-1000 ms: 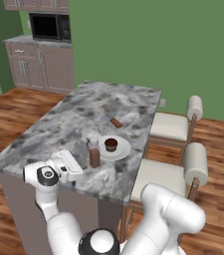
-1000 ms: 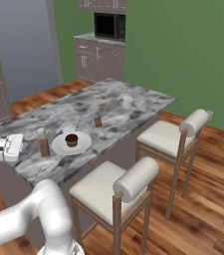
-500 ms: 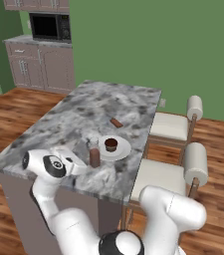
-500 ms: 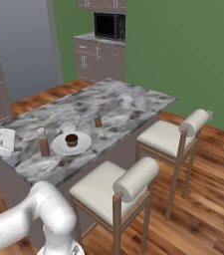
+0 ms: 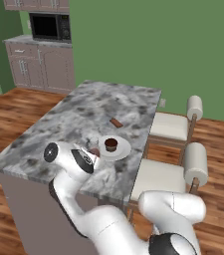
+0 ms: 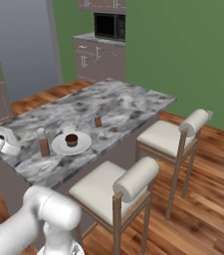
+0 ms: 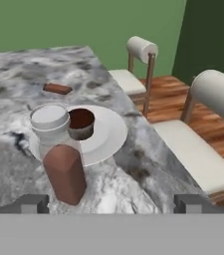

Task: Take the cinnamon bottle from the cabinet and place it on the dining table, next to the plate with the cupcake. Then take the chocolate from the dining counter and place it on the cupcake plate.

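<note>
Cinnamon bottle on marbled desk — pincer wide open, empty

Cinnamon bottle (image 7: pixel 58 162) upright on the desk (image 6: pixel 128 102), just beside the white plate (image 7: pixel 106 134) bearing the cupcake (image 7: pixel 81 123); chocolate (image 7: pixel 57 88) flat on the stone farther along, apart from the plate. Pincer (image 7: pixel 111 204) fingertips (image 7: pixel 31 204) spread well short of the bottle — not touching it. Two padded stools (image 6: pixel 133 182) alongside.

In the left base view the arm's white links cover only the lower part of the cinnamon bottle (image 5: pixel 94 151) and leave the near rim of the plate (image 5: pixel 121 149) in view; the hand view's bottom edge cuts off the gripper (image 7: pixel 111 205), leaving two fingertips.
</note>
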{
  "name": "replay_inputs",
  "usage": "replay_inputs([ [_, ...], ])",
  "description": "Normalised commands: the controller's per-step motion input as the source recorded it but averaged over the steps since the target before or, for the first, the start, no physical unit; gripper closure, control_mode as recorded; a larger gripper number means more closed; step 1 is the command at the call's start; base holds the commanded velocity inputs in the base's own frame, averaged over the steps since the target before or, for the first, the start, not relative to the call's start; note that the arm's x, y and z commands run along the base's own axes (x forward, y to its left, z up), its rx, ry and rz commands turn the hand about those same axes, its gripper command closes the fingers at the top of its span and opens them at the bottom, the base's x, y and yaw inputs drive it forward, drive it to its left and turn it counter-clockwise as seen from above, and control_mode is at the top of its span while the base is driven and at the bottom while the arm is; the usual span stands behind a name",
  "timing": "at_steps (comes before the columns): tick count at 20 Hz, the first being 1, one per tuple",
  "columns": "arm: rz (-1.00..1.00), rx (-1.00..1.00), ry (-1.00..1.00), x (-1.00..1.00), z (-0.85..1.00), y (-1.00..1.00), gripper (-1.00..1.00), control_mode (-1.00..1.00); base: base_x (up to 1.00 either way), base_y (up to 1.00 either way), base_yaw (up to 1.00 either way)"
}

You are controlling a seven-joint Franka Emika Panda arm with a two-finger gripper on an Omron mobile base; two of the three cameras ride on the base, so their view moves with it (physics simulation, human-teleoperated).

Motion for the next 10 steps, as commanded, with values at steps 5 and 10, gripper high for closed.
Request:
replay_inputs([
  [5, 0.16, 0.19, 0.21, -0.26, 0.41, -0.49, -1.00, -1.00, 0.00, 0.00, 0.00],
  [10, 0.08, 0.13, 0.27, -0.13, 0.50, -0.42, -1.00, -1.00, 0.00, 0.00, 0.00],
])
